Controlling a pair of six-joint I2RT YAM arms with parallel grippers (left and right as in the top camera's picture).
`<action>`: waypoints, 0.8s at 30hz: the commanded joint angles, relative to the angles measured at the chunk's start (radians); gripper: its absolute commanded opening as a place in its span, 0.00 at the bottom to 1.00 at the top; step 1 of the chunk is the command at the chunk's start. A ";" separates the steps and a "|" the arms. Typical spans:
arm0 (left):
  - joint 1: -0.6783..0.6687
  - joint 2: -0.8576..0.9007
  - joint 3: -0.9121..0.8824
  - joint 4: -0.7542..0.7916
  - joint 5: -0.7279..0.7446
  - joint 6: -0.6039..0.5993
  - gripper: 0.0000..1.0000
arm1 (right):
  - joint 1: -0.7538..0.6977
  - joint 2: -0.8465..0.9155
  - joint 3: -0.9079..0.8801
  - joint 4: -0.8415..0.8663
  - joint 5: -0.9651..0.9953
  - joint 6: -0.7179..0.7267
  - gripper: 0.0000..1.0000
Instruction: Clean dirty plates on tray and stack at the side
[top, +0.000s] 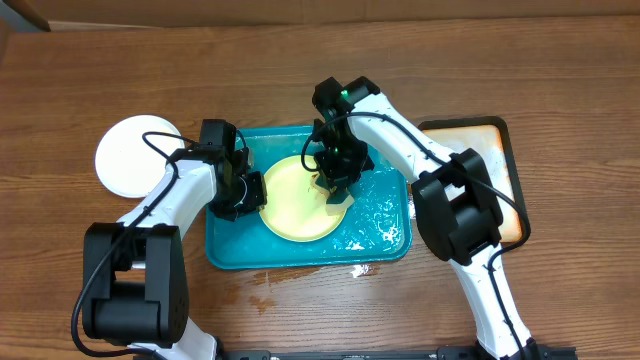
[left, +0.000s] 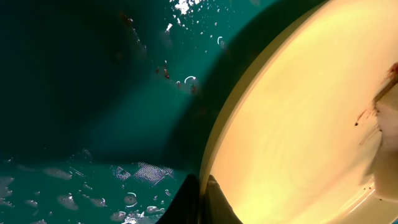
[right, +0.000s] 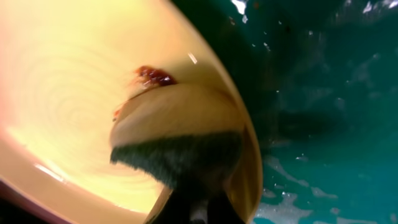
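A pale yellow-green plate (top: 295, 208) lies in the wet teal tray (top: 385, 240). My left gripper (top: 256, 190) is shut on the plate's left rim; in the left wrist view the jaws (left: 204, 190) pinch the rim of the plate (left: 298, 124). My right gripper (top: 337, 185) is shut on a yellow sponge (right: 180, 115) with a dark scouring side and presses it on the plate (right: 68, 93) near its right rim. A brown smear (right: 155, 76) sits just beyond the sponge. A white plate (top: 135, 155) lies on the table to the left. A third plate is not in view.
A black-rimmed tan tray (top: 505, 135) lies to the right of the teal tray, partly under my right arm. Foam and water drops (top: 358, 270) lie on the wood table just in front of the teal tray. Soapy water covers the tray floor (left: 74, 180).
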 joint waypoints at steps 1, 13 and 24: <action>0.004 0.013 0.023 -0.003 0.045 -0.005 0.04 | 0.025 -0.019 -0.020 0.039 0.061 0.067 0.04; -0.034 0.013 0.023 -0.003 0.074 0.013 0.04 | 0.116 -0.019 -0.020 0.173 0.288 0.360 0.04; -0.042 0.013 0.023 0.007 0.105 0.013 0.04 | 0.119 -0.019 -0.020 0.196 -0.023 0.086 0.04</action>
